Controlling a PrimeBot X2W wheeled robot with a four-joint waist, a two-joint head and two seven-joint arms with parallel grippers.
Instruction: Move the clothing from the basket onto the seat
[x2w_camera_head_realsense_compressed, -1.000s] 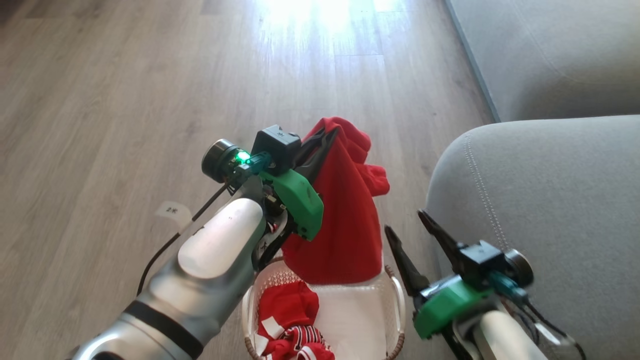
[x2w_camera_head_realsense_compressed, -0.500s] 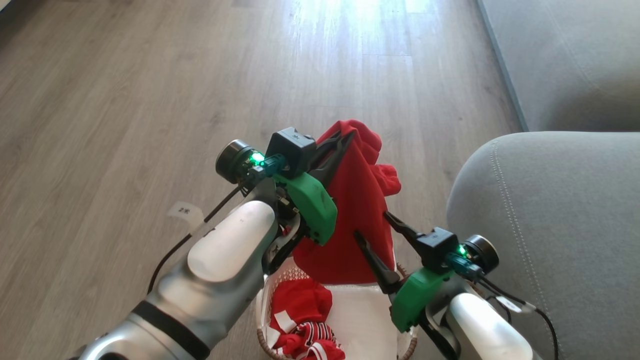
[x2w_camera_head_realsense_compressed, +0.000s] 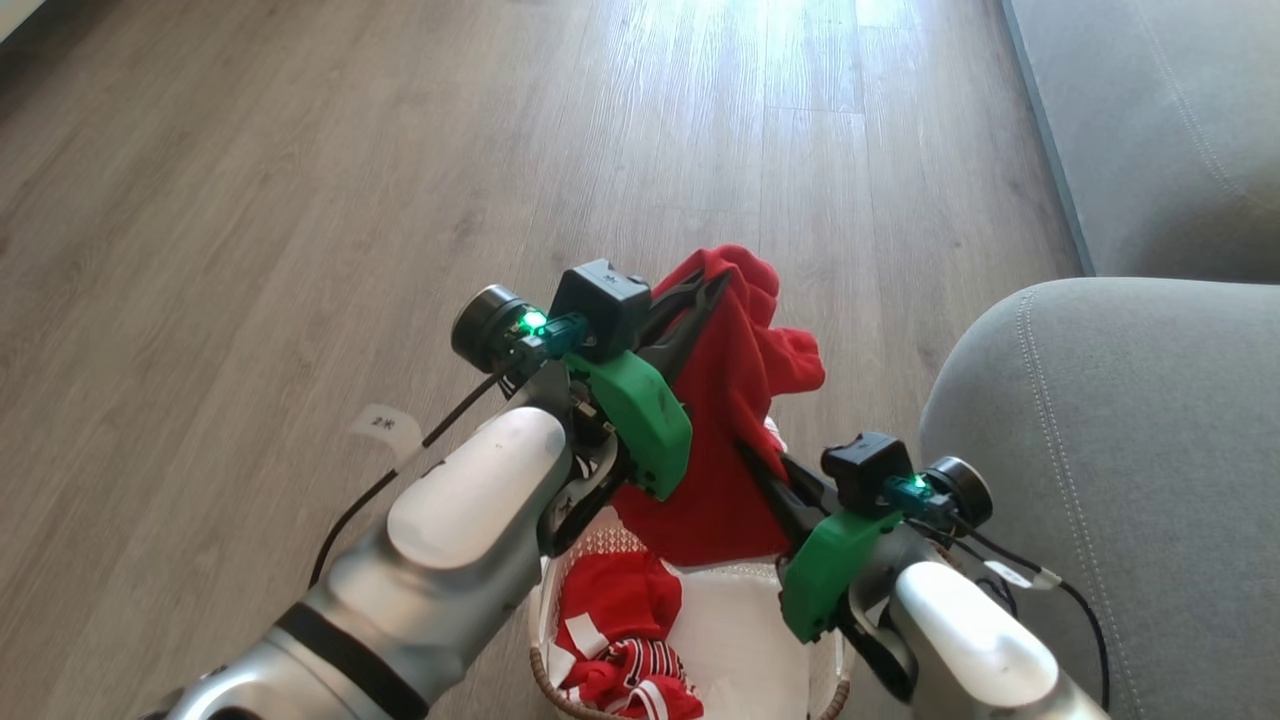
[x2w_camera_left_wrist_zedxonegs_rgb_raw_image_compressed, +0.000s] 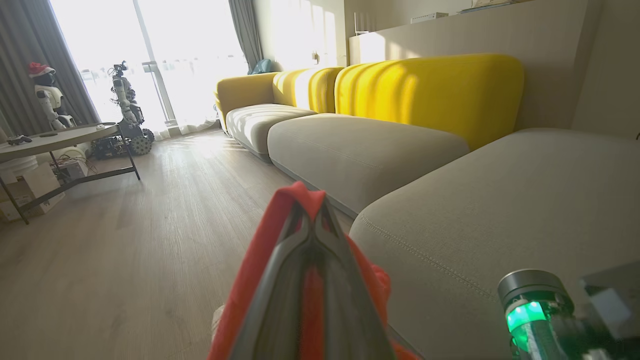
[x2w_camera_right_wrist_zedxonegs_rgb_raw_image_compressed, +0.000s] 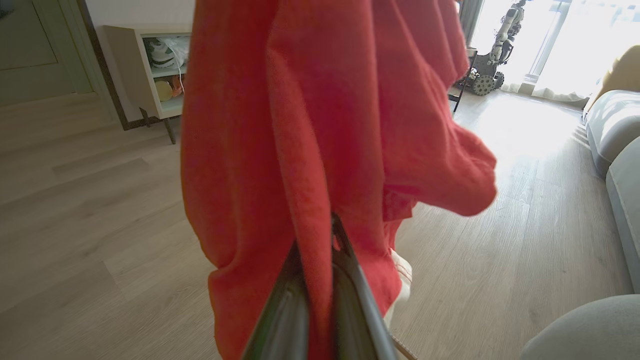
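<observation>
left gripper (x2w_camera_head_realsense_compressed: 712, 284): clenched on the top fold of the red garment (x2w_camera_head_realsense_compressed: 725, 440). The cloth peaks over its fingertips and hangs straight down from them.
red garment: lifted, spanning both grippers. Its lower hem is just above the basket and a loose lobe bulges out right of the left gripper's tips.
right gripper (x2w_camera_head_realsense_compressed: 750, 455): clamped on the same garment lower down, at its right edge. The wrist view shows fabric pinched between the jaws.
basket (x2w_camera_head_realsense_compressed: 545, 668): on the wood floor (x2w_camera_head_realsense_compressed: 250, 250), below both grippers.
jersey (x2w_camera_head_realsense_compressed: 620, 640): crumpled in the basket's left half, under the left forearm, apart from both grippers.
seat (x2w_camera_head_realsense_compressed: 1130, 450): grey cushion just right of the right gripper, clear of the hanging garment.
</observation>
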